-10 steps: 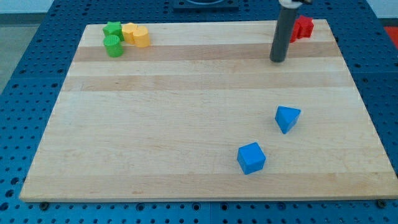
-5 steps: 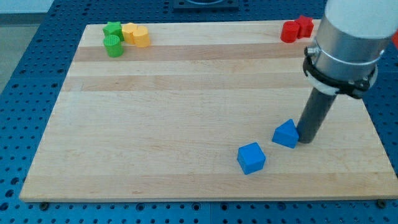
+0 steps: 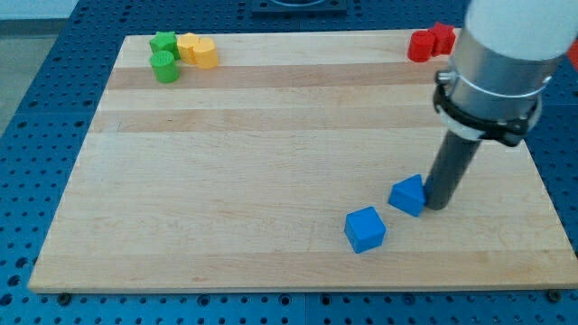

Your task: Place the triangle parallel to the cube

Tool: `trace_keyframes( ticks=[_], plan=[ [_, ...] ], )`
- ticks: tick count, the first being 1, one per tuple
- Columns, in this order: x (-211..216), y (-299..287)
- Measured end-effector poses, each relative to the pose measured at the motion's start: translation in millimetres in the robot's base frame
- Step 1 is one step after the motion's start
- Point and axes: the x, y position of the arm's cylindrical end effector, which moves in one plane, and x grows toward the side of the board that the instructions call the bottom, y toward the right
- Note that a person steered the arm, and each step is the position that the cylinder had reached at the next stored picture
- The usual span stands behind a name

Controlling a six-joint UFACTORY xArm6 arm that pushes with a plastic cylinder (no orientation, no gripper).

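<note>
My tip touches blue triangle on view's right, blue cube near. Tool: none, bare rod, grasps nothing. Risk: overshoot knocks cube.

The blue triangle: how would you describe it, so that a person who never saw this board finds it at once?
Look at the wooden board, in its lower part toward the view's right, where two blue blocks lie close together. The blue triangle is the upper, right one, and my tip stands against its right side. Its neighbour, the blue cube, has a flat square top, while the triangle rises to a peak.
</note>
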Motion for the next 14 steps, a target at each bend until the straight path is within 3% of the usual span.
trace_keyframes(
  ticks=[6,9,14],
  plan=[
    [0.0,-128.5],
    [-31.7,-82.7],
    [-23.3,-140.8]
  ],
)
